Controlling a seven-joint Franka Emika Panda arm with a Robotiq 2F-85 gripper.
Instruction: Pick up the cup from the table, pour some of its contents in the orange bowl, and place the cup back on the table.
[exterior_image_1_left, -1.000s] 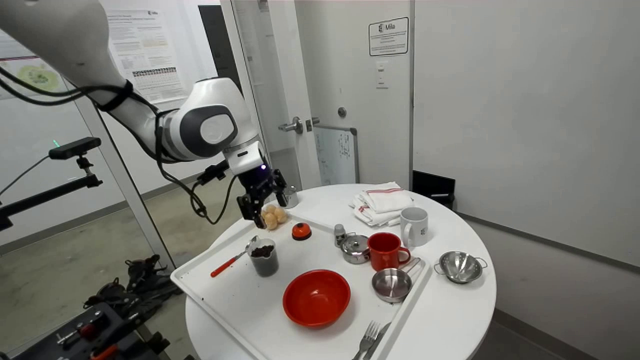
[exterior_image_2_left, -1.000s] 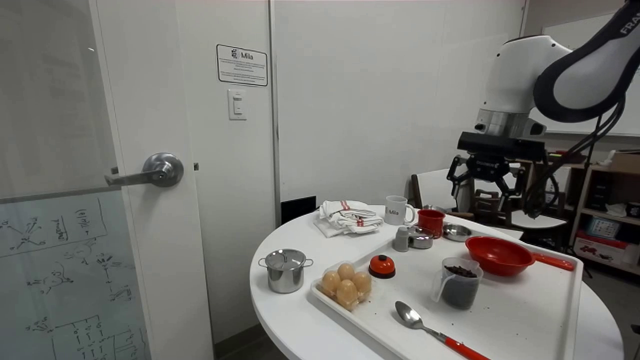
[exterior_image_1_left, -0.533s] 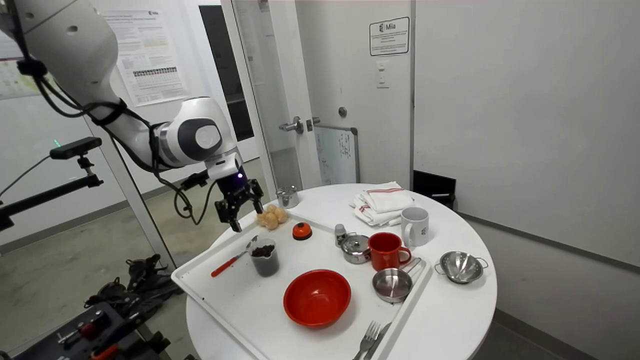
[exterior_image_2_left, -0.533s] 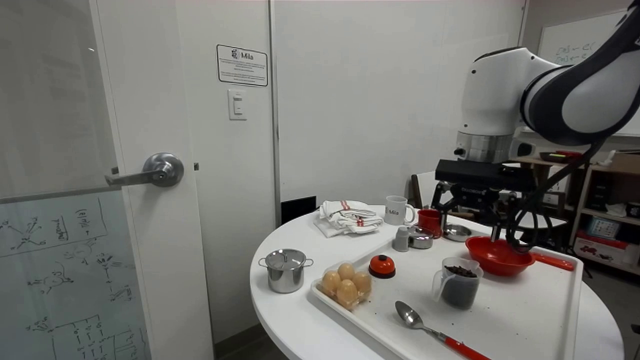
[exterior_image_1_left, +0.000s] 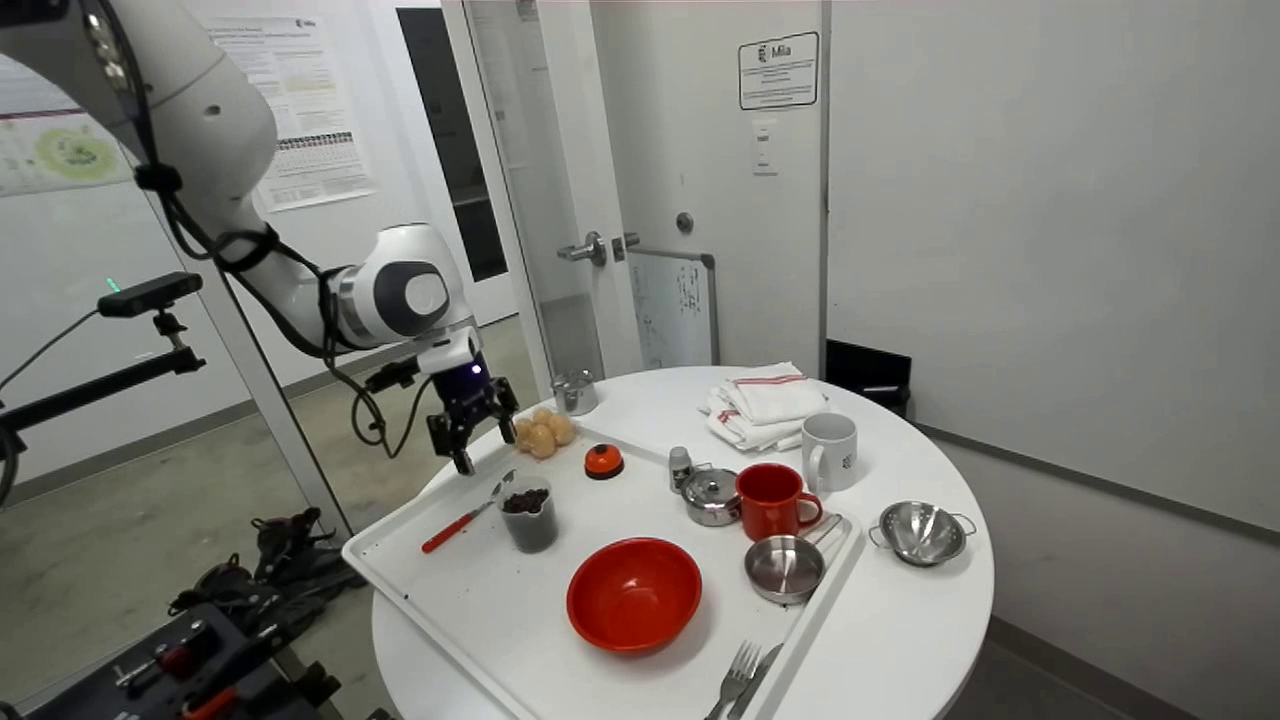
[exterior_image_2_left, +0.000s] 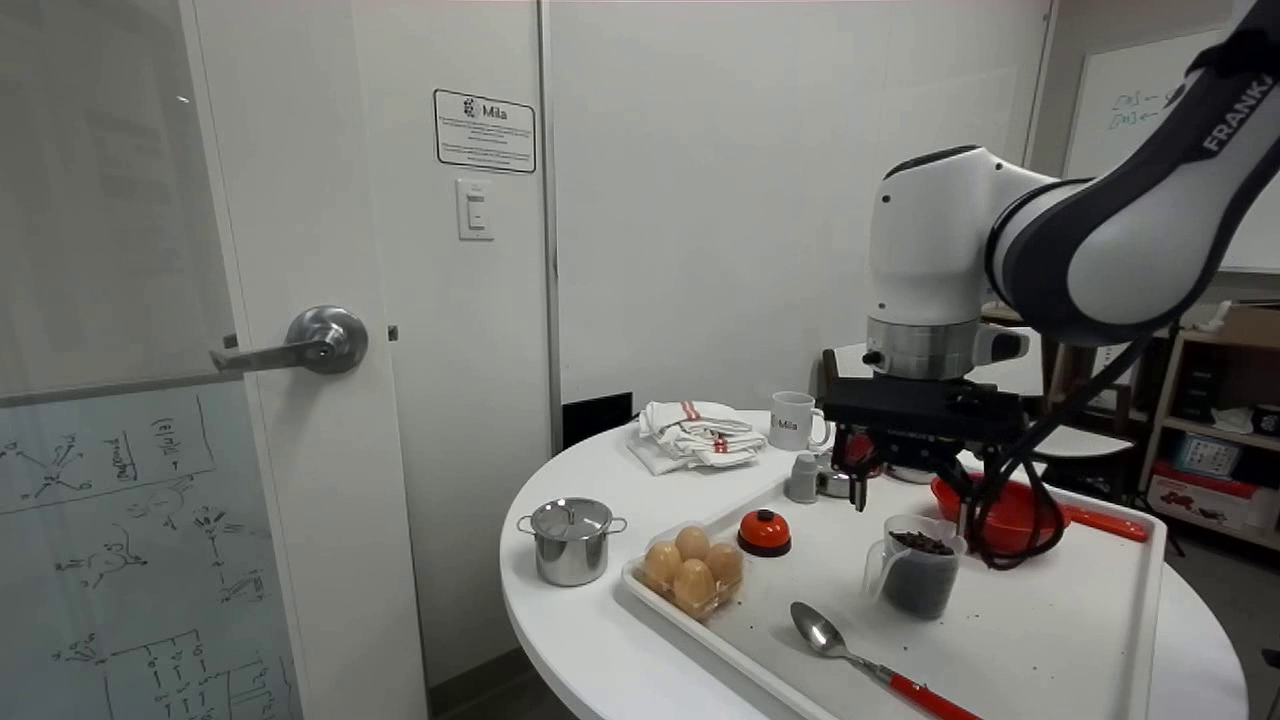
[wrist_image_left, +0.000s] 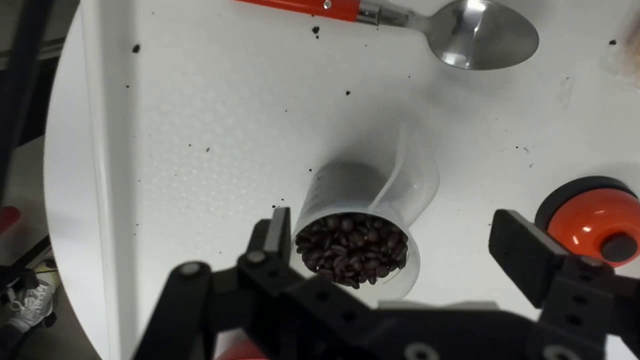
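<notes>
The cup is a translucent, handled measuring cup full of dark beans; it stands upright on a white tray in both exterior views (exterior_image_1_left: 530, 528) (exterior_image_2_left: 920, 585) and lies between the fingers in the wrist view (wrist_image_left: 350, 187). The orange bowl (exterior_image_1_left: 634, 596) sits near the cup on the tray, partly behind cables in an exterior view (exterior_image_2_left: 1010, 515). The round white table (exterior_image_1_left: 915, 465) carries the tray. My gripper (exterior_image_1_left: 487, 452) (exterior_image_2_left: 912, 510) is open and empty above the cup. In the wrist view the left finger is close to the cup's rim, with a wide gap on the right (wrist_image_left: 392, 230).
The tray's raised rim (exterior_image_1_left: 430, 622) runs round these things. A red-handled spoon (exterior_image_2_left: 830, 640), eggs (exterior_image_2_left: 693, 572) and a red-orange knob-topped object (exterior_image_2_left: 764, 533) lie near the cup. A red mug (exterior_image_1_left: 770, 502), small steel pan (exterior_image_1_left: 785, 570) and fork (exterior_image_1_left: 738, 680) are farther off.
My open gripper has come down towards the tray and moved left in both exterior views, so it is now over the cup. The cup and bowl have not moved.
</notes>
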